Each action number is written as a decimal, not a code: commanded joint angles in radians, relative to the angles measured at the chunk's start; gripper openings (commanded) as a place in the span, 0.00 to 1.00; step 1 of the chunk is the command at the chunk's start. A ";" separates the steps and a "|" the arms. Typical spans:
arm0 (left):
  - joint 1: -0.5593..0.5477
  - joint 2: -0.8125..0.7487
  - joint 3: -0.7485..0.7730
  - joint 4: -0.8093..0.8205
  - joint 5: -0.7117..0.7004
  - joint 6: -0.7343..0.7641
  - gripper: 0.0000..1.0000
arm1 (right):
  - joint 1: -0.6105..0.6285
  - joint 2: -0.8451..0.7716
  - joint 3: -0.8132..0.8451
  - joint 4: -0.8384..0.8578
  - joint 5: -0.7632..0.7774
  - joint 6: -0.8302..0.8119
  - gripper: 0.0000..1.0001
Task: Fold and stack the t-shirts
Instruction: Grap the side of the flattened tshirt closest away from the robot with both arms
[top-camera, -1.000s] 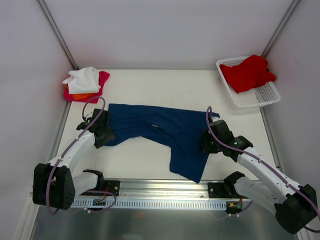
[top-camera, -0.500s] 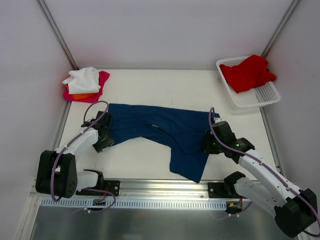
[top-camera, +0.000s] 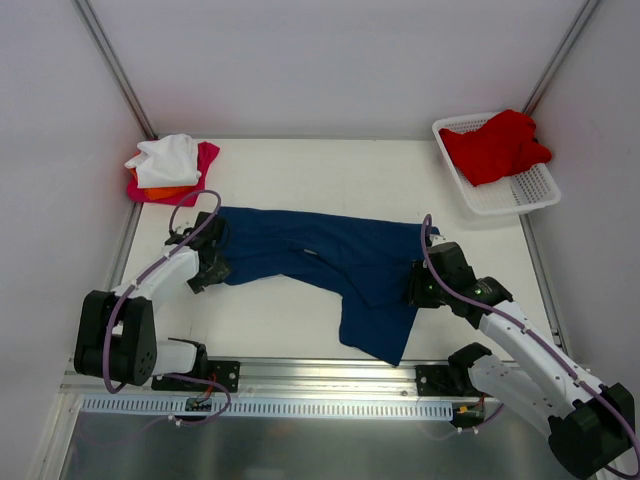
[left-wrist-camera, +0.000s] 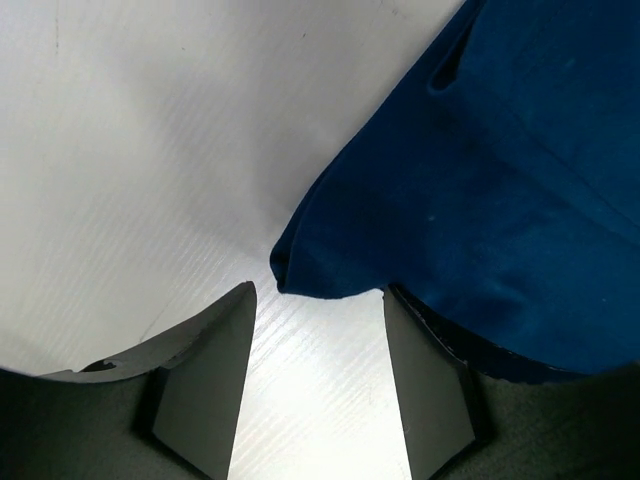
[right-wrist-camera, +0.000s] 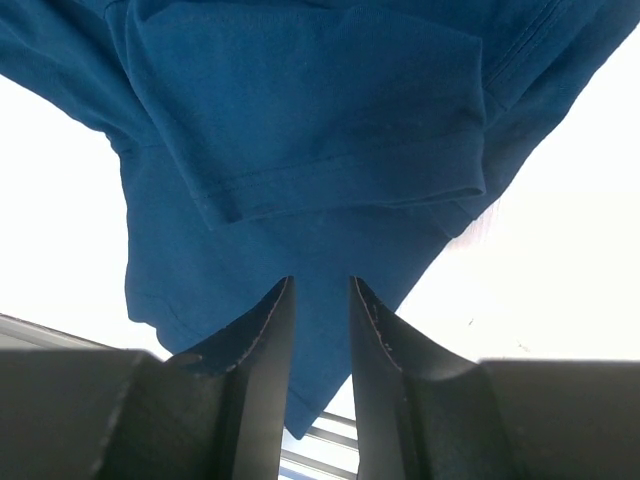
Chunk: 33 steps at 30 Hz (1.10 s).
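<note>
Left arm (top-camera: 150, 285) shifted slightly toward far edge. Left fingers (left-wrist-camera: 215, 350) spread, corner of navy t-shirt (top-camera: 330, 260) lying between tips. Shirt crumpled across middle of surface (top-camera: 330, 180). Right fingers (right-wrist-camera: 255, 340) nearly together over its right part; pinching or not, cannot tell.

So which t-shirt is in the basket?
The red t-shirt, bunched in the white basket; the navy t-shirt lies spread on the table, the stack of others sits far left.
</note>
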 joint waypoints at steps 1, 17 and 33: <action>-0.008 -0.045 0.015 -0.009 -0.026 0.015 0.55 | -0.006 0.002 -0.001 -0.008 -0.016 -0.015 0.31; -0.007 0.031 0.004 -0.006 -0.026 0.006 0.47 | -0.014 -0.021 -0.008 -0.010 -0.022 -0.014 0.31; -0.008 0.051 -0.005 -0.005 -0.018 -0.001 0.00 | -0.016 -0.124 -0.053 -0.056 -0.062 0.045 0.32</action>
